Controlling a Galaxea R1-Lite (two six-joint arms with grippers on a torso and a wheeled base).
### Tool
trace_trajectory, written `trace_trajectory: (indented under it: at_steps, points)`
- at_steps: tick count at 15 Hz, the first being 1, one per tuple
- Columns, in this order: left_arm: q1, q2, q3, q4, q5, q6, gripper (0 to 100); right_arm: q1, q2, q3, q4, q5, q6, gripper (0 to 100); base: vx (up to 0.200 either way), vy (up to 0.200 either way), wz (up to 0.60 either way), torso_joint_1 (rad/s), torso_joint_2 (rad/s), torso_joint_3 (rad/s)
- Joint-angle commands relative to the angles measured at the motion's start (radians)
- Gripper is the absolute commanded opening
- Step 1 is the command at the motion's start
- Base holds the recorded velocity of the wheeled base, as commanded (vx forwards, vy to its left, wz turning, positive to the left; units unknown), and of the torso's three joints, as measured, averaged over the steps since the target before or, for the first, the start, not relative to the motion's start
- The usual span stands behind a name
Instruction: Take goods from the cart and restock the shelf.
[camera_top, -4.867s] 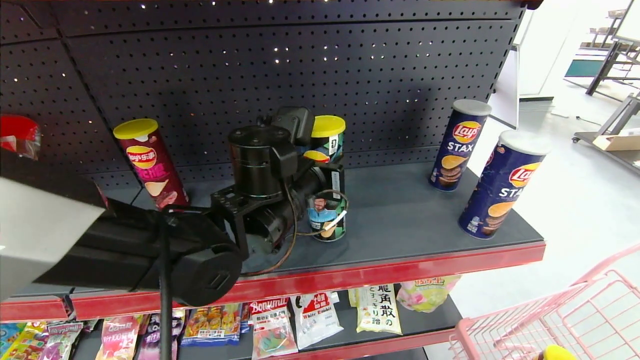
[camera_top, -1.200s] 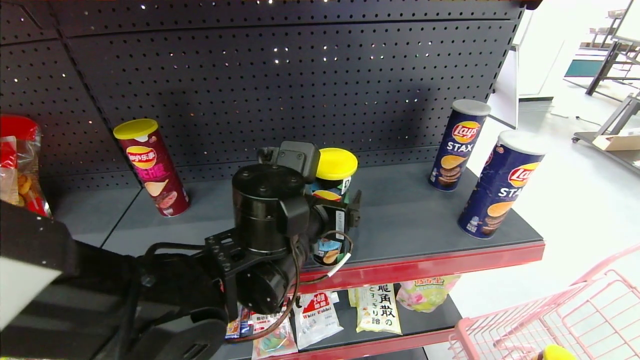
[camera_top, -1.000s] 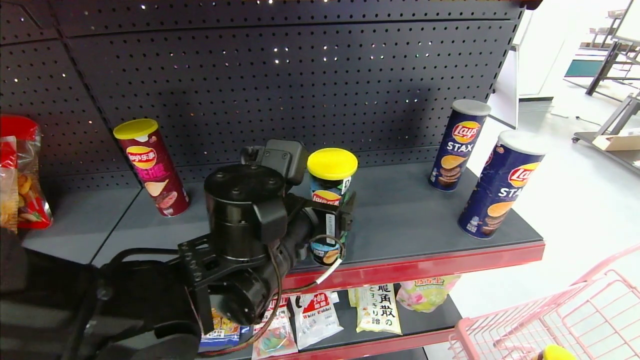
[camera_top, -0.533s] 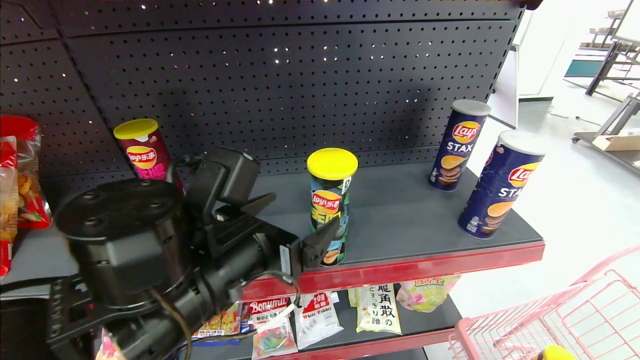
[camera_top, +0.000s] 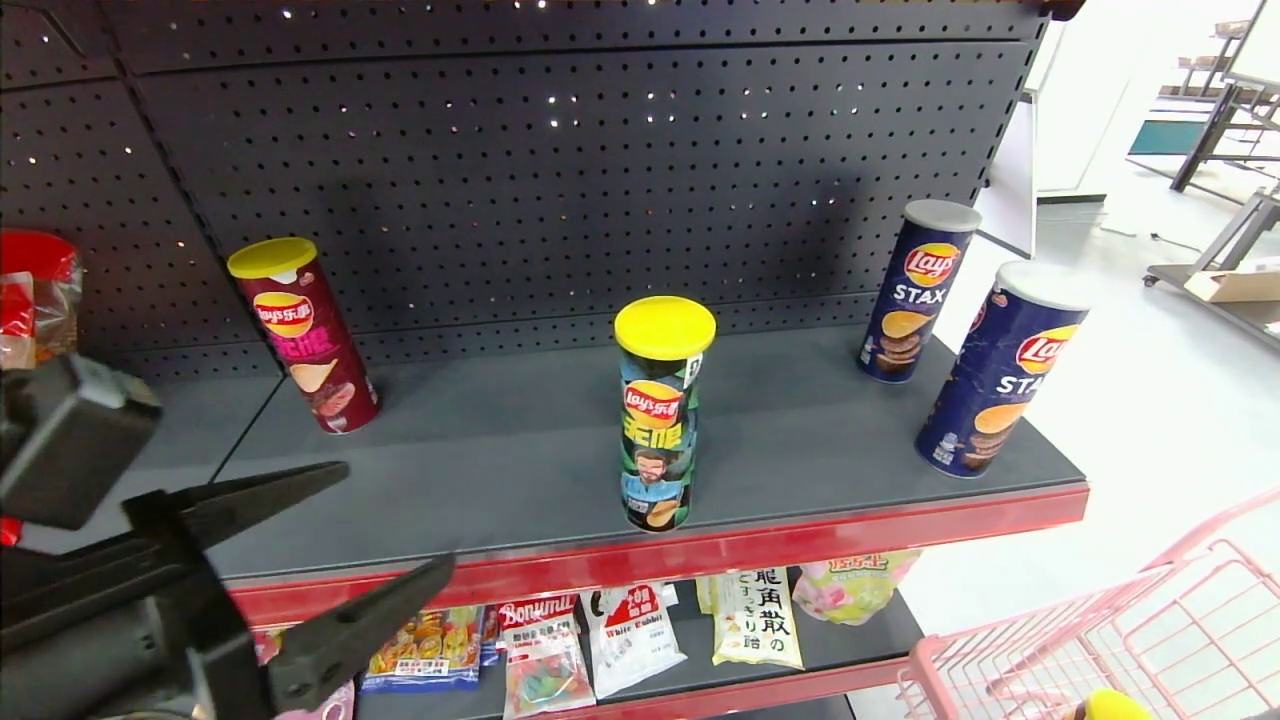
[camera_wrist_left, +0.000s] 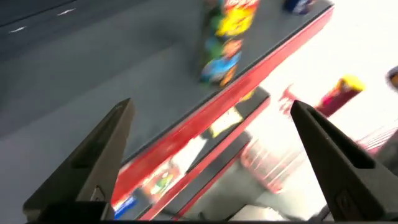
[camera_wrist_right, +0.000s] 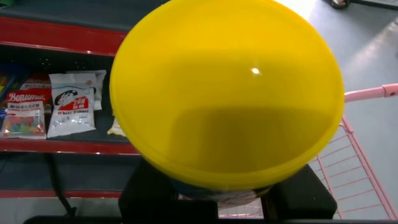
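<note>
Chip can (camera_top: 658, 420) with a yellow lid is stood upright on the shelf (camera_top: 480, 470), close to its red front lip (camera_top: 800, 537).
The left gripper (camera_top: 398, 515) is held low and well apart from it, jaws spread wide with nothing between them; a second can (camera_wrist_right: 227, 93), also yellow-lidded, is clamped in the right gripper (camera_wrist_right: 224, 196) down by the pink cart (camera_top: 925, 662). Because the chip can is set so near the lip, it could be toppled off if clipped by an arm or by the second can on the way in; the blue can (camera_top: 1000, 370) at the shelf's right end could likewise be knocked.
</note>
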Motion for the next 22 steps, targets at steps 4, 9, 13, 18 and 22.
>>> trace_trajectory:
  at_steps: [4, 9, 13, 18, 22]
  points:
    - [0.159, -0.443, 0.226, 0.093, -0.016, 0.020, 100, 0.036, 0.198, -0.106, -0.005, 0.035, -0.006, 0, 0.000, 0.000, 0.00, 0.000, 0.00, 0.000]
    - [0.184, -0.518, 0.274, 0.157, -0.015, 0.020, 100, 0.037, 0.196, -0.098, -0.003, 0.035, -0.006, 0, 0.000, 0.000, 0.12, 0.000, 0.00, 0.000]
    - [0.184, -0.511, 0.277, 0.162, -0.016, 0.020, 100, 0.037, 0.188, -0.087, 0.000, 0.036, -0.005, 0, 0.000, 0.000, 0.60, -0.005, 0.00, 0.004]
    - [0.185, -0.520, 0.289, 0.170, -0.012, 0.020, 100, 0.039, 0.196, -0.095, -0.005, 0.107, -0.005, 0, 0.000, 0.000, 0.12, 0.002, 0.00, 0.000]
    - [0.271, -0.529, 0.269, 0.257, 0.096, 0.010, 100, 0.039, 0.340, -0.139, -0.069, 0.199, 0.003, 0, 0.000, 0.000, 0.00, 0.000, 0.00, 0.000]
